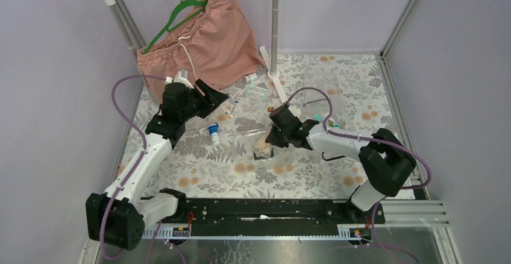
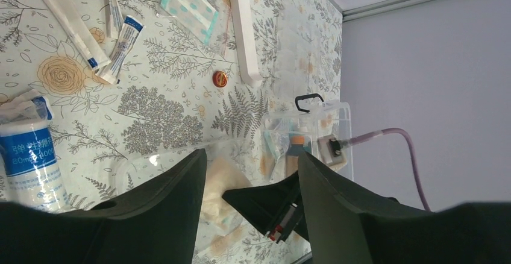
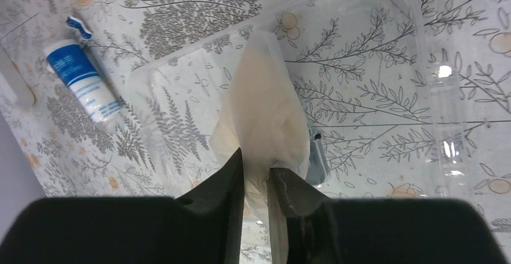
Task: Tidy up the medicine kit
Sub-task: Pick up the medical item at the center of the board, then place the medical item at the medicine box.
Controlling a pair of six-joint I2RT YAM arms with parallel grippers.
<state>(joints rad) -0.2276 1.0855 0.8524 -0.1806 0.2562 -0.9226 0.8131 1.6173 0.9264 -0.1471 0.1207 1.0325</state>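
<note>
The clear box (image 1: pixel 320 104) of the medicine kit sits right of centre, and its black handle (image 2: pixel 308 98) shows in the left wrist view. My right gripper (image 3: pixel 256 164) is shut on a beige bandage packet (image 3: pixel 268 95), pinching its near end over a clear lid (image 3: pixel 361 11) lying flat on the table. From above, that packet (image 1: pixel 263 146) hangs just under the right gripper (image 1: pixel 272 136). My left gripper (image 1: pixel 209 99) hovers open at the left with nothing between its fingers (image 2: pixel 181 204). A blue-and-white bottle (image 1: pixel 214 133) lies on the cloth between the arms.
Pink shorts (image 1: pixel 205 41) hang on a green hanger at the back. A white stand foot (image 2: pixel 244 29) and its pole (image 1: pixel 275 17) rise behind the centre. Sachets (image 2: pixel 78 23), a teal packet (image 2: pixel 188 5) and a red cap (image 2: pixel 220 79) lie scattered on the floral cloth.
</note>
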